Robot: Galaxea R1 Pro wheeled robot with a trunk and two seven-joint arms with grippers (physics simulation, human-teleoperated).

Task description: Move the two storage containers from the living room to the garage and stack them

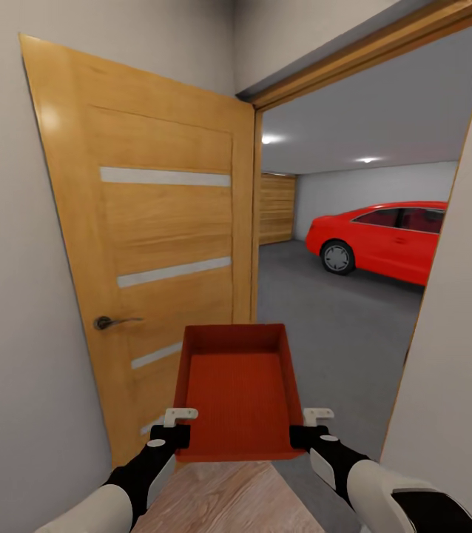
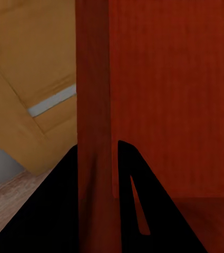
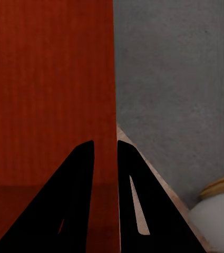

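I hold one orange-red storage container level in front of me, open side up and empty. My left gripper is shut on its left wall near the near corner. My right gripper is shut on its right wall. In the left wrist view my left gripper has its black fingers on both sides of the container wall. In the right wrist view my right gripper clamps the container's right wall. Past the open doorway lies the garage's grey concrete floor.
An orange-wood door with glass slits stands open at the left, close to the container. A white wall frames the doorway's right side. A red car is parked in the garage, with a wooden panelled door behind. Light wood planks lie underfoot.
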